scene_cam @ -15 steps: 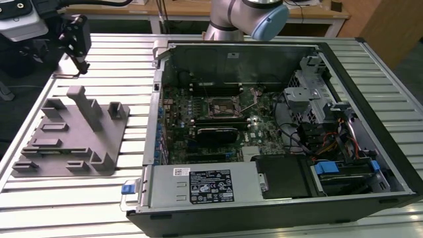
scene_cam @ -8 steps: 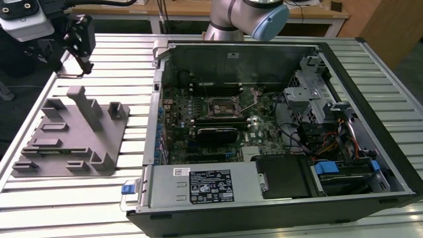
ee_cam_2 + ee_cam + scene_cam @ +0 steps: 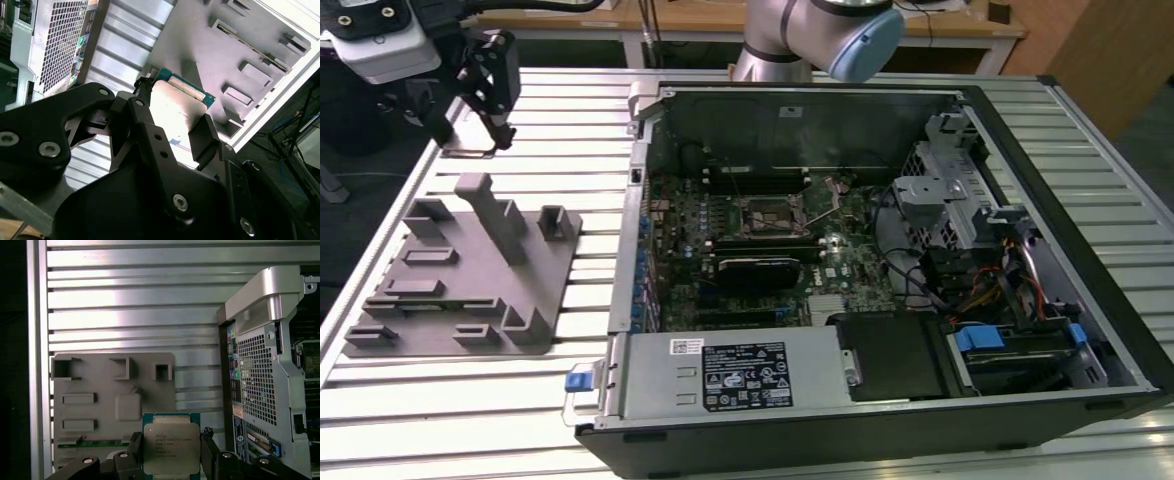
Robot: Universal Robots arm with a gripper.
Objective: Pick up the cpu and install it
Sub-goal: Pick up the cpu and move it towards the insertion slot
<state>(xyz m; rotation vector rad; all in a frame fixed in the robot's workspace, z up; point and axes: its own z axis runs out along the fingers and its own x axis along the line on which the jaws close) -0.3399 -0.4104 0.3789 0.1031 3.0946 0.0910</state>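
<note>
In both wrist views the cpu point(image 3: 171, 446) point(image 3: 176, 102) is a flat square chip with a silvery top and a green edge. My gripper point(image 3: 171, 452) point(image 3: 175, 125) is shut on it, one black finger point(image 3: 135, 446) on each side. In the exterior view the gripper point(image 3: 470, 140) hangs at the far left, above the slatted table and beyond the grey fixture, with the cpu point(image 3: 470, 151) edge-on at its tips. The silver-framed motherboard socket point(image 3: 774, 214) lies inside the open computer case, well to the exterior view's right of the gripper.
A grey fixture plate point(image 3: 467, 270) point(image 3: 100, 390) with raised blocks and slots lies on the slatted metal table point(image 3: 587, 100). The open computer case point(image 3: 1041, 130) point(image 3: 260, 365) holds cables, drive bays and a power supply point(image 3: 734, 375). The arm's base point(image 3: 787, 40) stands behind the case.
</note>
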